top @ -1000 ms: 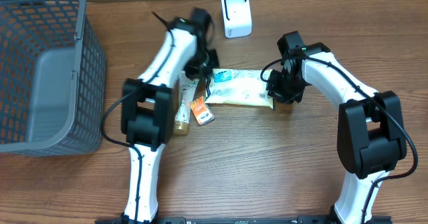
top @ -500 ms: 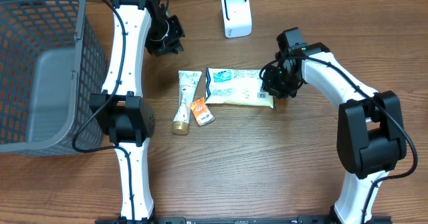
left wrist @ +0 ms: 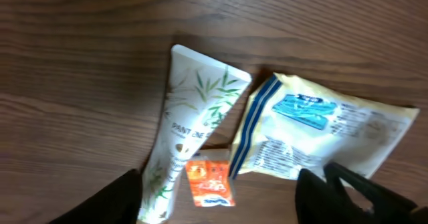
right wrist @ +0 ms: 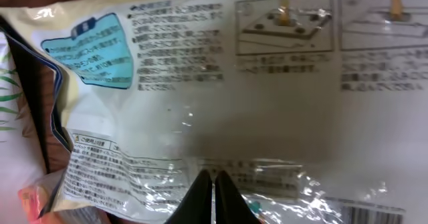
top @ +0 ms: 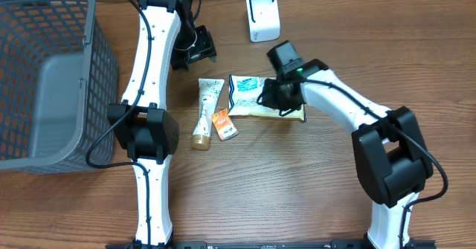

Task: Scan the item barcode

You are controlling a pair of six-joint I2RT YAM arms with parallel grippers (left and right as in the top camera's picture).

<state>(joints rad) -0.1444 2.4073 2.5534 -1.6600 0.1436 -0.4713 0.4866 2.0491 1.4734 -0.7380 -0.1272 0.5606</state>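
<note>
The white printed packet (top: 256, 100) lies flat on the table, printed side up, and fills the right wrist view (right wrist: 221, 103). My right gripper (top: 274, 94) is over its middle with its thin black fingertips (right wrist: 214, 178) shut together at the film, nothing visibly between them. My left gripper (top: 195, 50) is raised at the back of the table, well away from the packet. Its dark fingers (left wrist: 117, 197) stand wide apart and hold nothing. It looks down on the packet (left wrist: 321, 130). The white scanner (top: 262, 15) stands at the back.
A leaf-patterned tube (top: 204, 111) (left wrist: 194, 124) and a small orange sachet (top: 224, 124) (left wrist: 209, 182) lie just left of the packet. A grey mesh basket (top: 44, 78) takes up the table's left side.
The left gripper moved away from the packet's left end, swung up to the back of the table and opened. The right gripper slid left from the packet's right end to its middle and shut.
</note>
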